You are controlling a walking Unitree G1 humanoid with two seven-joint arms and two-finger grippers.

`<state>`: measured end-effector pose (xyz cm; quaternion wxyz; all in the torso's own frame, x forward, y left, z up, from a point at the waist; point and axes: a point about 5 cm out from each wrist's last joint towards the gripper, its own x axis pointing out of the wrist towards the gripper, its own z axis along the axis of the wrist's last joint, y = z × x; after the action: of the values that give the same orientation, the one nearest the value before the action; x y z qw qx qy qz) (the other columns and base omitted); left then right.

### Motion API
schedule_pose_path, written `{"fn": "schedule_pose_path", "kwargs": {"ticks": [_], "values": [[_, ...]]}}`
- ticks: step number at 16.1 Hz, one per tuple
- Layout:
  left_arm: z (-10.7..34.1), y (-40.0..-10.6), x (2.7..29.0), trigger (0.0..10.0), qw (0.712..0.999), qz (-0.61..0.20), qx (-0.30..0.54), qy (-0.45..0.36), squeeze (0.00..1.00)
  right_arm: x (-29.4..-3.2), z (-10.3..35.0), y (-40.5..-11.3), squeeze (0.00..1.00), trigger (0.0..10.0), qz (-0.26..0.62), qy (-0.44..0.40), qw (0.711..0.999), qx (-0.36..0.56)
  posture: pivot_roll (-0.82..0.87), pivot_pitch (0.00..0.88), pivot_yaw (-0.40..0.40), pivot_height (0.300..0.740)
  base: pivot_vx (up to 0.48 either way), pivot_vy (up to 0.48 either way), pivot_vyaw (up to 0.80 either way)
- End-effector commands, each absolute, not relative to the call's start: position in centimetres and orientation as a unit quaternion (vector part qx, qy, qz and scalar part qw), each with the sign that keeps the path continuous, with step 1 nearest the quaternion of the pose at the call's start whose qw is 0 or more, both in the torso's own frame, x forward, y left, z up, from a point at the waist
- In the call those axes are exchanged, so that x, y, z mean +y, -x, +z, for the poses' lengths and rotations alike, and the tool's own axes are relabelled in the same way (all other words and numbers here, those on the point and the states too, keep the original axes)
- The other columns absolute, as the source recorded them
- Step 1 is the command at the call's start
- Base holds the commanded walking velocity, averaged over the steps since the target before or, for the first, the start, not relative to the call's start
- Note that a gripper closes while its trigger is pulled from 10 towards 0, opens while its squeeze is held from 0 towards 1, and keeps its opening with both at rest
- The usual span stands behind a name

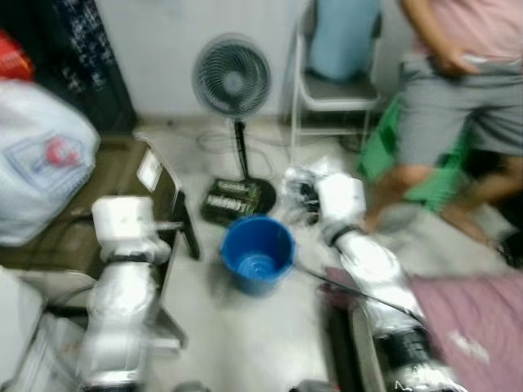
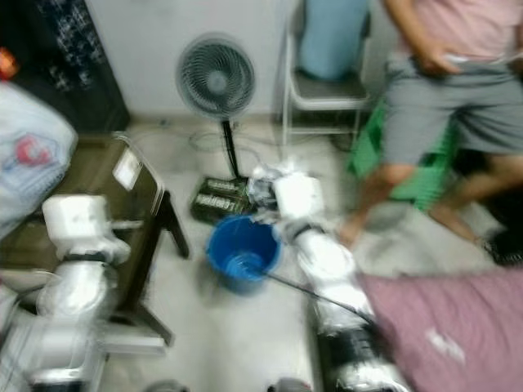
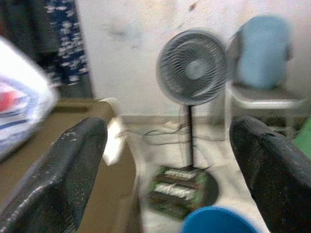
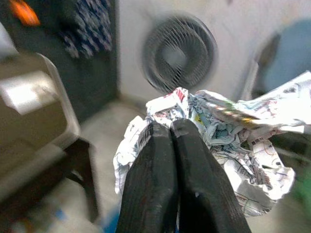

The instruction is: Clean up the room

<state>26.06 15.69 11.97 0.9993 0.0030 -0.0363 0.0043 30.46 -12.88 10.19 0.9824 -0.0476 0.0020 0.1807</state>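
Note:
My right gripper (image 4: 170, 128) is shut on a crumpled printed newspaper (image 4: 228, 131), which bulges out past the black fingers. In the eye views the same paper wad (image 1: 304, 186) hangs at the end of my right arm, just beyond and to the right of a blue bucket (image 1: 257, 253) standing on the floor. My left gripper (image 3: 167, 145) is open with nothing between its fingers (image 3: 63, 170), pointing toward the fan and the bucket's rim (image 3: 218, 223). The pictures are blurred.
A standing fan (image 1: 233, 82) with a dark base is behind the bucket. A brown table (image 1: 122, 175) is at the left with a large white bag (image 1: 37, 155). A person (image 1: 458, 90) stands at the right by a chair (image 1: 335, 90). Pink cloth (image 1: 474, 327) lies near right.

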Motion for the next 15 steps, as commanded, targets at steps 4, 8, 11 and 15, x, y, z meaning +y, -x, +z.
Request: {"fn": "schedule_pose_path", "kwargs": {"ticks": [4,8,11,15], "values": [[12.16,-26.04,17.40,10.0,0.999,0.028,-0.038,-0.018,0.00,-10.80,11.69,-31.08,0.00,10.0,0.205,0.038,0.978,-0.029,-0.01,0.061,-0.023,0.740,0.363,0.000,0.26],[12.29,-26.08,17.59,10.0,0.998,0.035,-0.037,-0.025,0.00,-10.56,11.87,-31.14,0.00,10.0,0.209,0.039,0.976,-0.035,0.00,0.064,-0.020,0.740,0.159,0.000,0.64],[12.22,-25.88,17.70,10.0,0.998,0.037,-0.036,-0.027,0.00,-10.57,11.75,-31.20,0.00,10.0,0.207,0.039,0.977,-0.032,0.00,0.066,-0.023,0.740,0.000,0.000,0.80],[12.22,-25.94,17.42,10.0,0.999,0.026,-0.037,-0.021,0.00,-10.46,11.73,-31.19,0.00,10.0,0.209,0.041,0.977,-0.032,0.00,0.065,-0.024,0.740,0.068,0.000,0.40]]}}
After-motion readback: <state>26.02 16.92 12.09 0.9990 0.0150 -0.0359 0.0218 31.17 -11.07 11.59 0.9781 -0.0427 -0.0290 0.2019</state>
